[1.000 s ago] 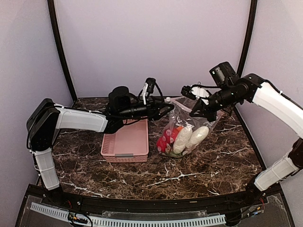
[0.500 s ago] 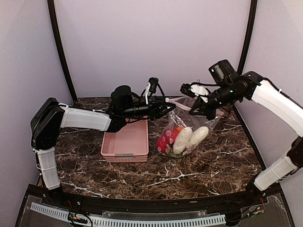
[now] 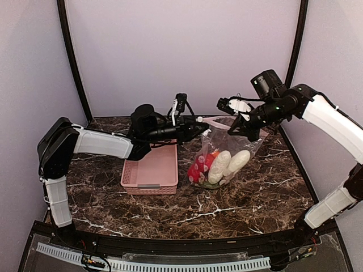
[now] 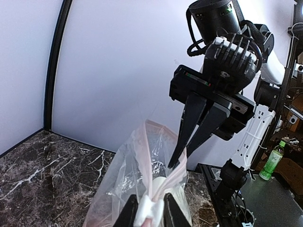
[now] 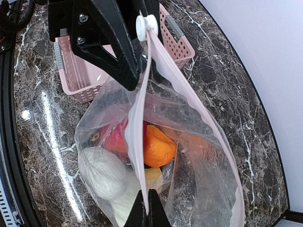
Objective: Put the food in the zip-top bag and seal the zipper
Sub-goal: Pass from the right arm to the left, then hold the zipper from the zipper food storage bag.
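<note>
Our arms stretched inward above the table (image 3: 255, 187), left gripper (image 4: 150, 213) clamped on the zipper (image 5: 143, 118) end, right gripper (image 5: 146, 210) pinching its strip, bag (image 3: 227, 141) upright between us, food (image 5: 158, 145) inside, lower pieces unclear through plastic

Clad in white shells along the long links of the left arm (image 3: 99, 143) and right arm (image 3: 330, 118), black at joints and wrists, with thin black cables looping over the wrists. Fitted with a right claw (image 4: 179, 163) of tapered black fingers under a ribbed white housing (image 4: 232, 54). Bolted with silver screws (image 5: 83, 18) on the black left claw (image 5: 139, 80).
</note>
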